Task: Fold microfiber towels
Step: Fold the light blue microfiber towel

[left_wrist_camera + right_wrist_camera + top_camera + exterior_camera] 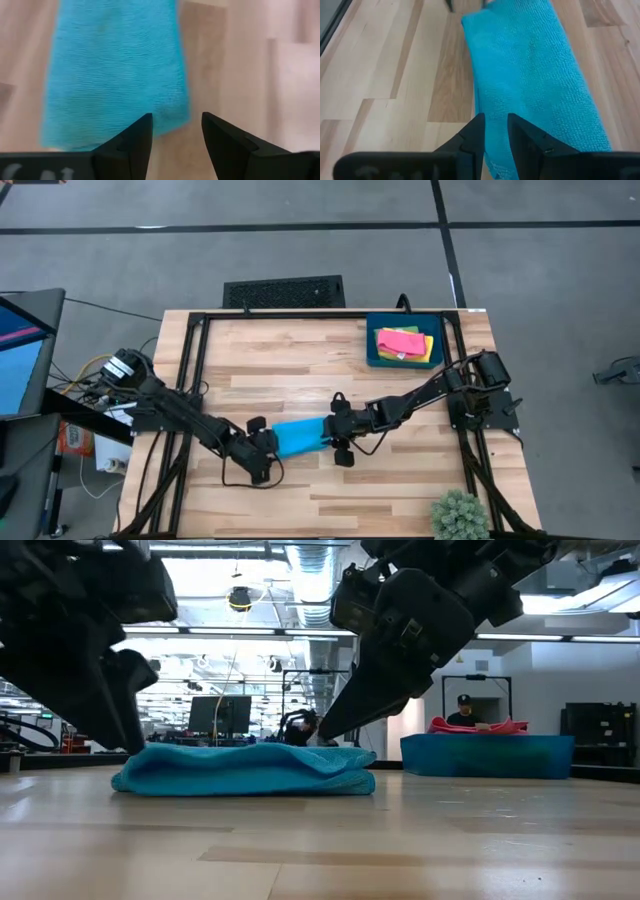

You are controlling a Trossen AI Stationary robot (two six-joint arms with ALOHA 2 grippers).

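Note:
The bright sky-blue towel [298, 438] lies folded into a flat strip on the table's middle, between my two grippers; it also shows in the low view [245, 768]. My left gripper [177, 125] is open over the towel's left end [165, 115]. My right gripper [495, 125] stands over the towel's right end, its fingers a narrow gap apart, with blue cloth [535, 75] showing between them. A pink towel [398, 340] lies on a yellow towel [428, 350] in the dark blue tray [375, 360]. The green towel is mostly hidden. My left gripper has one finger [140, 132] over the towel's end corner; I cannot tell whether it touches. My right gripper slants down from the table's right, and a fingertip [328, 732] reaches the top of the towel's right end [340, 752]. I cannot tell whether it touches the cloth, which lies flat.
The tray [485, 755] stands at the table's far right. A small green plant [460, 515] sits at the near right corner. Bare wood lies near and far of the towel. A person [465, 712] sits in the room beyond the table.

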